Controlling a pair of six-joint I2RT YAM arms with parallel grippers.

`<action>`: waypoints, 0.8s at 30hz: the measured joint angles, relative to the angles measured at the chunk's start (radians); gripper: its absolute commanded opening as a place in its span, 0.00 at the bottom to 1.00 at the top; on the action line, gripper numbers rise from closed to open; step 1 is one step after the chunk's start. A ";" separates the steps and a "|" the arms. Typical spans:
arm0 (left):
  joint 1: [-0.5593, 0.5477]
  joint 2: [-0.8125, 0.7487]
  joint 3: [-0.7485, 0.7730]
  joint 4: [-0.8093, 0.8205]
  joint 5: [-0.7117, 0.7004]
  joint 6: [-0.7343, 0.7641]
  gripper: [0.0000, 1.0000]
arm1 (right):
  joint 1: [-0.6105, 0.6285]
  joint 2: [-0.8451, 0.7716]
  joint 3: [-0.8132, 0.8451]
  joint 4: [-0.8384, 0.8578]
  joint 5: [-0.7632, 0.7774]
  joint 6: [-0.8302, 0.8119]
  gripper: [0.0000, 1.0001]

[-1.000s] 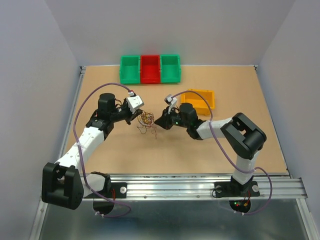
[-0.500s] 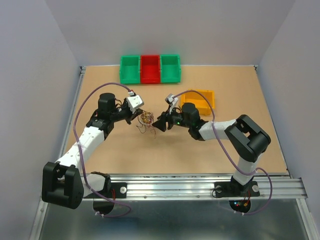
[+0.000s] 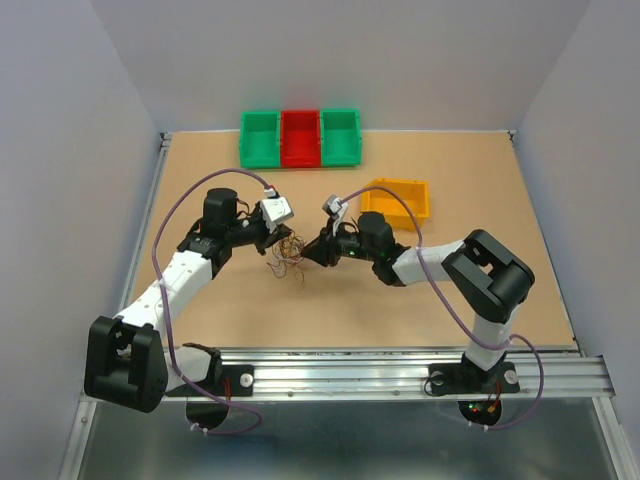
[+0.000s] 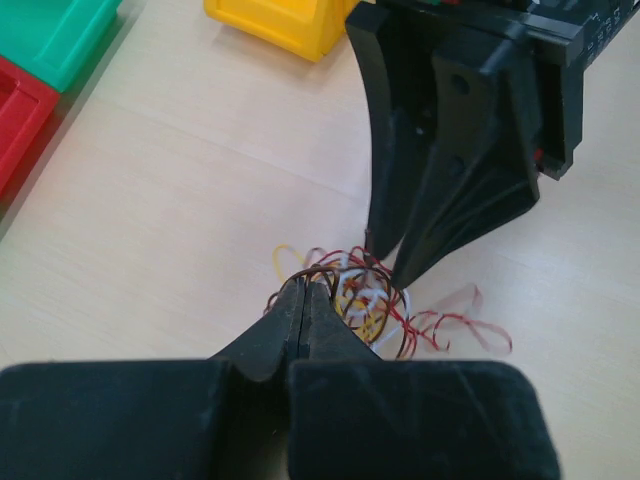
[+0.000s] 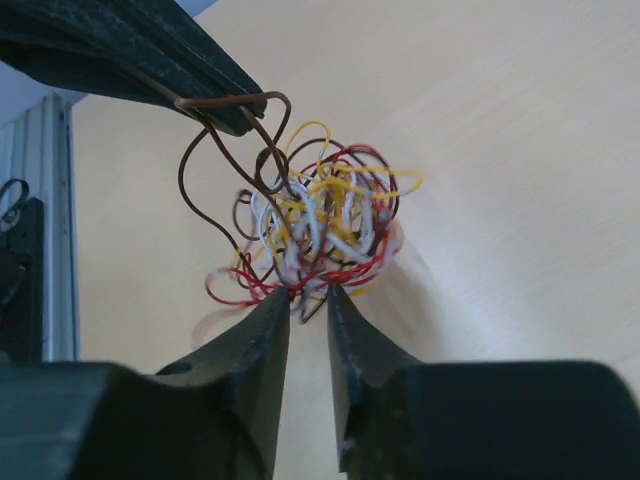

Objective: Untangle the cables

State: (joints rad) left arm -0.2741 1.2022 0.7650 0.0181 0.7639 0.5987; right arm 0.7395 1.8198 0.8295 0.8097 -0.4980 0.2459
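Note:
The cables (image 3: 290,252) are a small ball of curly red, brown, yellow and white wires, held a little above the table between both arms. My left gripper (image 4: 305,290) is shut on a brown loop at the edge of the cables (image 4: 365,300). Seen from the right wrist, that loop hangs from the left gripper (image 5: 225,115) at the top left. My right gripper (image 5: 308,295) stands narrowly open, its tips at the lower edge of the cables (image 5: 320,225) with red strands crossing the gap. From above, the right gripper (image 3: 308,252) faces the left gripper (image 3: 279,237).
A green bin (image 3: 260,140), a red bin (image 3: 300,138) and a second green bin (image 3: 340,137) stand in a row at the table's far edge. A yellow bin (image 3: 397,198) sits just behind the right arm. Metal rails border the table's left and near edges.
The right gripper has moved left up to the bundle, its jaws widening and then narrowing. The left gripper has shifted slightly right and forward, still shut on the brown wire.

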 measured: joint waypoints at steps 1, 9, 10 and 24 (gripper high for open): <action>0.000 0.000 0.000 -0.003 0.000 0.000 0.00 | 0.002 0.006 0.000 -0.001 -0.001 0.001 0.10; 0.036 -0.003 0.000 0.039 -0.097 -0.079 0.00 | 0.002 -0.072 -0.056 -0.018 0.124 -0.012 0.01; 0.056 -0.004 0.000 0.058 -0.118 -0.098 0.00 | 0.002 -0.095 -0.069 -0.017 0.140 -0.013 0.01; 0.334 0.012 0.000 0.211 -0.238 -0.329 0.00 | 0.002 -0.507 -0.262 -0.135 0.463 -0.032 0.01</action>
State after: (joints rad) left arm 0.0597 1.2144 0.7654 0.2295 0.5259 0.2695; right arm 0.7410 1.3125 0.5671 0.6746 -0.0349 0.2134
